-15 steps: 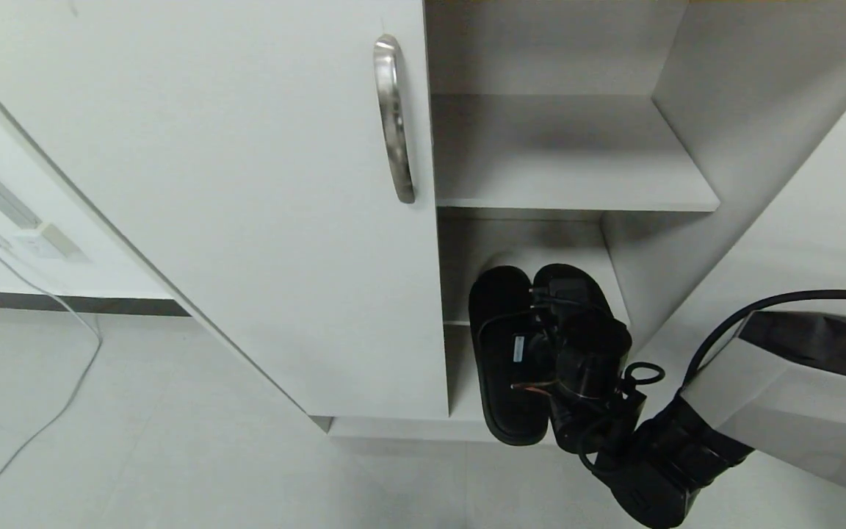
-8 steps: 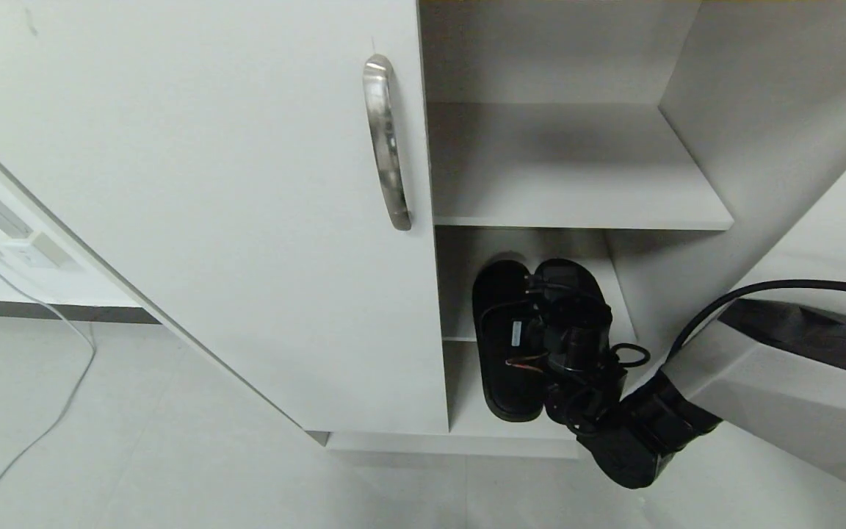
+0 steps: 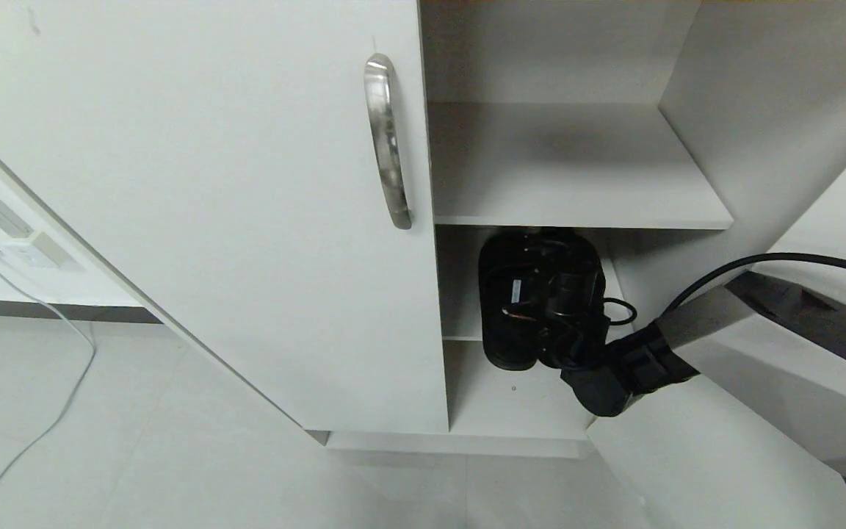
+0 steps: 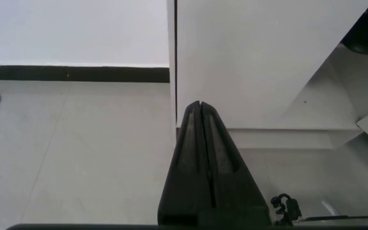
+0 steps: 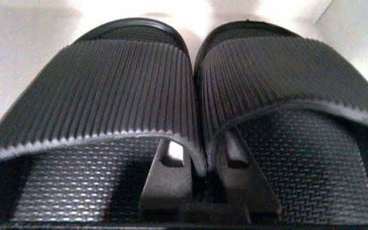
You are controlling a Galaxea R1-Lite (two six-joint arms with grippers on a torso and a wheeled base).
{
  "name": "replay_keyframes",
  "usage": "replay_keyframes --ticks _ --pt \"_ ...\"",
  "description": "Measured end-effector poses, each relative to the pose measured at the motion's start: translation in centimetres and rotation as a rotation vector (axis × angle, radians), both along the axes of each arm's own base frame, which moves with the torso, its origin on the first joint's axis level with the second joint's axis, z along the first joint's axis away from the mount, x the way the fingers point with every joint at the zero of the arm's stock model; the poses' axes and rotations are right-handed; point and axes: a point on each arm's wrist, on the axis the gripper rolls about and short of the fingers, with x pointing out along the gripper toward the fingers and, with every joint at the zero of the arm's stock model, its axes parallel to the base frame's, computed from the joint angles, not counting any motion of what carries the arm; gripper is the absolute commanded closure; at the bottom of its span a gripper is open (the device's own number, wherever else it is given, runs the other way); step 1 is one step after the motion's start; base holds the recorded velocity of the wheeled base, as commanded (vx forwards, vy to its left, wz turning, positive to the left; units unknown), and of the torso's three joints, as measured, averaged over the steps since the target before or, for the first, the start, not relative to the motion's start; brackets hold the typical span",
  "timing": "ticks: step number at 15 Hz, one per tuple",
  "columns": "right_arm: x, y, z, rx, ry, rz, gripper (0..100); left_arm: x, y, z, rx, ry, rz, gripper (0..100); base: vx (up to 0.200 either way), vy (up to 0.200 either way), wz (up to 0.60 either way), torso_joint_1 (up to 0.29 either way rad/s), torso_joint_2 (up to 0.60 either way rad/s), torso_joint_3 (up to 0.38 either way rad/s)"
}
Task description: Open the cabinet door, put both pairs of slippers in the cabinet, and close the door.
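Okay, our right gripper (image 5: 202, 174) is clamped on both inner straps of the black slippers (image 3: 502, 294), so the pair goes together into the cabinet (image 3: 761, 110) compartment at 6 o'clock of the shelf (image 3: 577, 162). Our left gripper (image 4: 200, 110), fingers together, hangs outside.

The white label (image 3: 515, 289) on the slippers (image 3: 500, 327) cannot be read.
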Motion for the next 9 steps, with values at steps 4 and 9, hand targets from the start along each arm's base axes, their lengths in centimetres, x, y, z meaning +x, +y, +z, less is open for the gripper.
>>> replay_keyframes --ticks 4,9 --pt "0.9 0.3 0.9 0.013 -0.024 0.028 100 0.0 0.0 0.0 -0.001 0.0 0.001 100 0.0 0.0 0.0 0.0 0.0 0.0" --pt "2.1 -0.3 0.0 0.017 -0.005 0.022 100 0.0 0.0 0.0 -0.001 0.0 0.002 100 0.0 0.0 0.0 0.0 0.0 0.0"
